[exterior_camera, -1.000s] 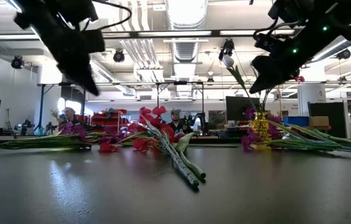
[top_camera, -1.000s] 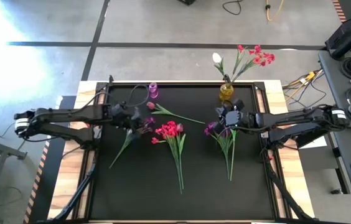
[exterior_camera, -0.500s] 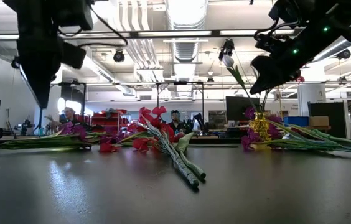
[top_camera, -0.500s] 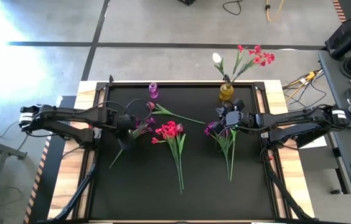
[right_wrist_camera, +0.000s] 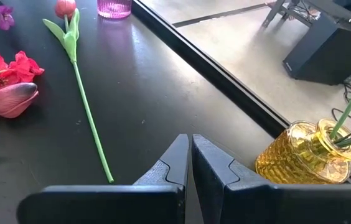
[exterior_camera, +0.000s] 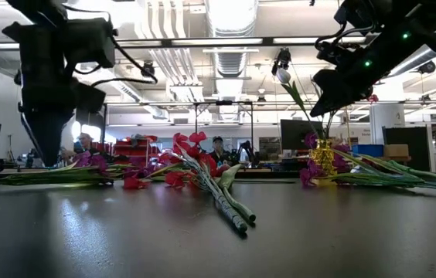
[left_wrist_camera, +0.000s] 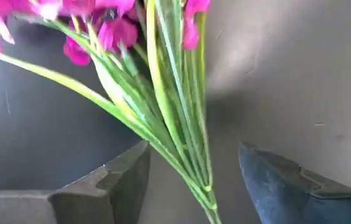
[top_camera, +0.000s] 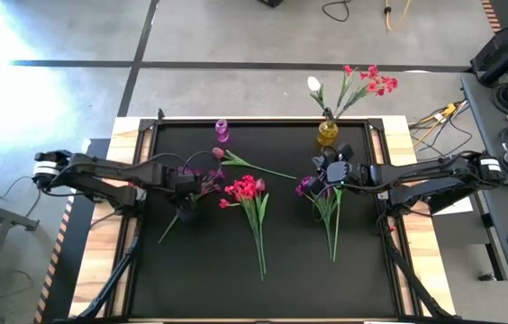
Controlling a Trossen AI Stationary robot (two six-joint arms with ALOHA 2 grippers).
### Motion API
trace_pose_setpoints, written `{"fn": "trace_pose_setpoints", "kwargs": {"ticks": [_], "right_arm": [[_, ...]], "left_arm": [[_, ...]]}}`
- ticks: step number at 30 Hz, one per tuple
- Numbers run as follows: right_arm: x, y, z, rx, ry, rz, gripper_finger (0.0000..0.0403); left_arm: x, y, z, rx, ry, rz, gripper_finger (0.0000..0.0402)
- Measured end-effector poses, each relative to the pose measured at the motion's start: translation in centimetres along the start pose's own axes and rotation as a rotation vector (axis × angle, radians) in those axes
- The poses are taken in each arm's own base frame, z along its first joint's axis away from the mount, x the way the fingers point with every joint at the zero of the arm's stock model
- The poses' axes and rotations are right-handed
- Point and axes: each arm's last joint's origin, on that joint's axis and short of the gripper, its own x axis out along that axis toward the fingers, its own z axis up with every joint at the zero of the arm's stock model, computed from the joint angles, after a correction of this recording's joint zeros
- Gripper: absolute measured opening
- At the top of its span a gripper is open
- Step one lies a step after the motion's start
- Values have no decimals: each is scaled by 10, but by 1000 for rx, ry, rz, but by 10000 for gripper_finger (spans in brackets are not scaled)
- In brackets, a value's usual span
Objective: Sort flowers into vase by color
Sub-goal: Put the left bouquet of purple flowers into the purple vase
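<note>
On the left of the black bench (top_camera: pixel 146 261) our left hand (top_camera: pixel 185 191) hangs low over a purple bunch (top_camera: pixel 202 183) that lies flat, its green stems running back toward the bench's near-left. The fingers (left_wrist_camera: pixel 110 183) stand apart on either side of those stems and hold nothing (the stems pass between them, and we cannot tell whether any finger touches one). From table height the same hand (exterior_camera: pixel 48 150) points straight down at the purple blooms (exterior_camera: pixel 86 160).

Behind it, at the far edge, stands a small pink vase (top_camera: pixel 222 131), and just in front of that lies a single tulip (top_camera: pixel 219 153) on a long stem. In the middle lies a red bunch (top_camera: pixel 245 189), blooms toward the far side, stems toward us.

Further right, a second purple bunch (top_camera: pixel 306 187) lies on the bench with our right hand (top_camera: pixel 322 171) above its blooms, fingers pressed shut on nothing. Beyond it at the far edge a yellow vase (top_camera: pixel 328 131) already holds red flowers (top_camera: pixel 376 81) and a white bud (top_camera: pixel 313 85).
</note>
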Motion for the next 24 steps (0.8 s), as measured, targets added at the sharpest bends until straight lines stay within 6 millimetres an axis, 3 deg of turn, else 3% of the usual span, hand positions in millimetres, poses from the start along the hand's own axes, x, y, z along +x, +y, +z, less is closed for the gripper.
{"fn": "trace_pose_setpoints", "kwargs": {"ticks": [8,12,16,24], "right_arm": [[0,1,1,2,-7,4,12],[0,1,3,1,-28,8,12],[0,1,3,1,-29,9,12],[-1,2,3,-10,-30,11,12]], "left_arm": [[19,5,-8,-41,19,17,230],[26,5,-5,-52,-6,9,211],[27,5,-3,-53,-26,44,161],[23,8,-8,-34,-7,61,14]]}}
